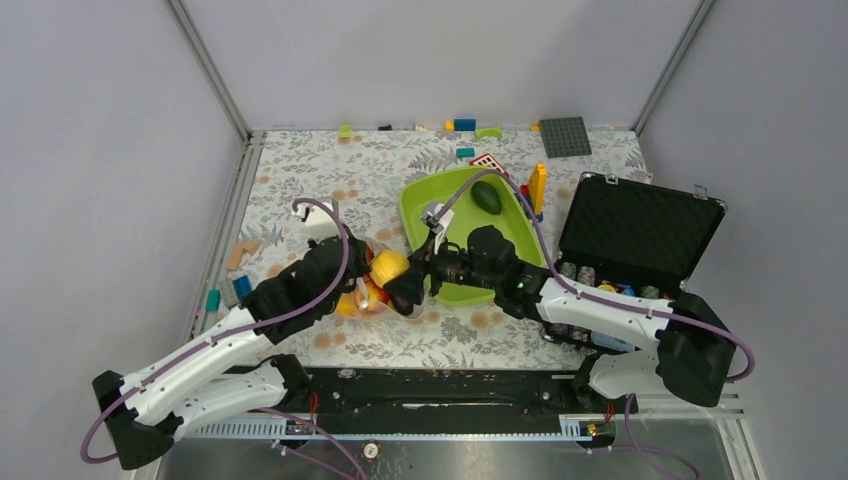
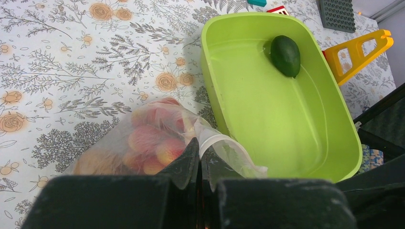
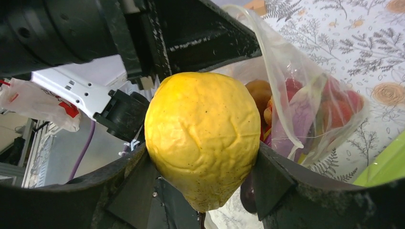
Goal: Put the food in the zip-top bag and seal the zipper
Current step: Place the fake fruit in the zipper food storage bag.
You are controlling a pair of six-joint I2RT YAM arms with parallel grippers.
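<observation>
A yellow lemon (image 3: 203, 138) is clamped between the fingers of the right gripper (image 3: 203, 164), which are spread only as wide as the fruit and pressed against both its sides, at the mouth of the zip-top bag (image 3: 305, 90). The bag is seen held up over the floral tablecloth (image 1: 330, 180) just beside the lime-green tray (image 2: 286, 143). Its upper lip is pinched in the left gripper (image 2: 199, 160), whose fingers are all but closed on the thin film. That pinch appears to be meant to lift the flimsy mouth and hold it open so that the lemon can be passed in. Red toy fruits (image 2: 153, 138) and a purple piece (image 3: 296, 119), probably the eggplant, are already gathered inside the bag. A dark green toy fruit (image 2: 285, 56) is left alone in the tray, so the filling is judged to be nearly done but not finished. The zipper cannot be clearly made out along the crumpled mouth, and it is judged unsealed, since the opening is being held apart. A yellow building piece (image 2: 356, 50) lies beyond the tray, and an open black case (image 1: 640, 230) stands at the right.
</observation>
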